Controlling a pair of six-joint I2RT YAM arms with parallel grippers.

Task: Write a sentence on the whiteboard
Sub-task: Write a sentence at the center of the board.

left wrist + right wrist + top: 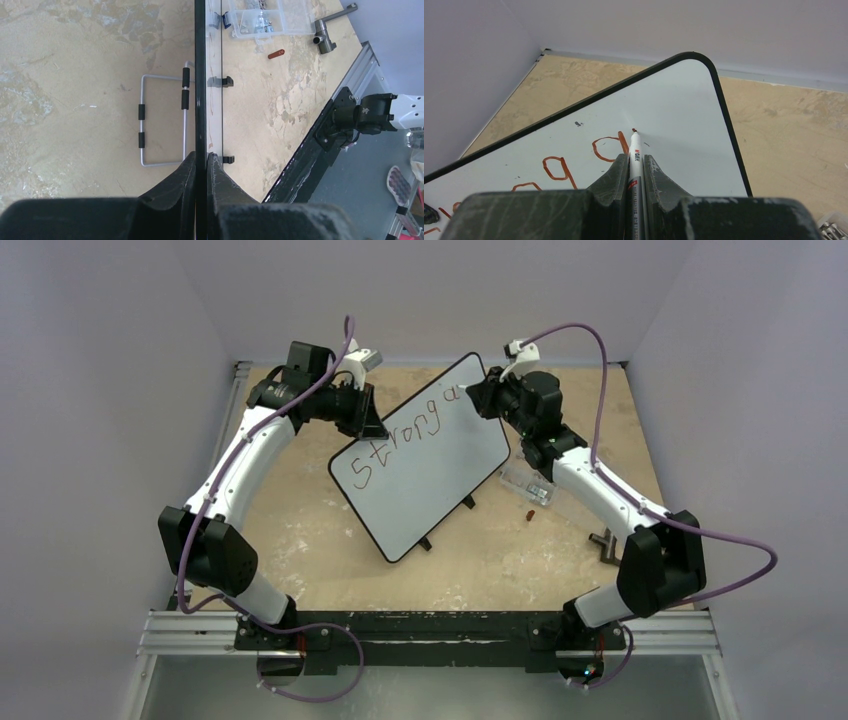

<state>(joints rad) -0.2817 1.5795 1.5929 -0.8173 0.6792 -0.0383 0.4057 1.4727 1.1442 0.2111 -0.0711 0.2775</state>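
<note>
One whiteboard (430, 475) stands on the bench (300, 530), with seven letters (400, 440) on it. There are one marker (635, 160), one wire stand (141, 112) and two arms (235, 475). Near the right edge are one clear box (528, 482), one red cap (528, 511) and one metal piece (606, 543).

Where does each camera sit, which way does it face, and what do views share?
Top external: above and behind the robot, looking down; left arm and right arm flank the whiteboard.
Left wrist: on the left arm, looking down along the left tool, shut on the whiteboard's edge.
Right wrist: on the right arm, looking along the right tool, shut on the marker, across the board.
All three share the whiteboard.
</note>
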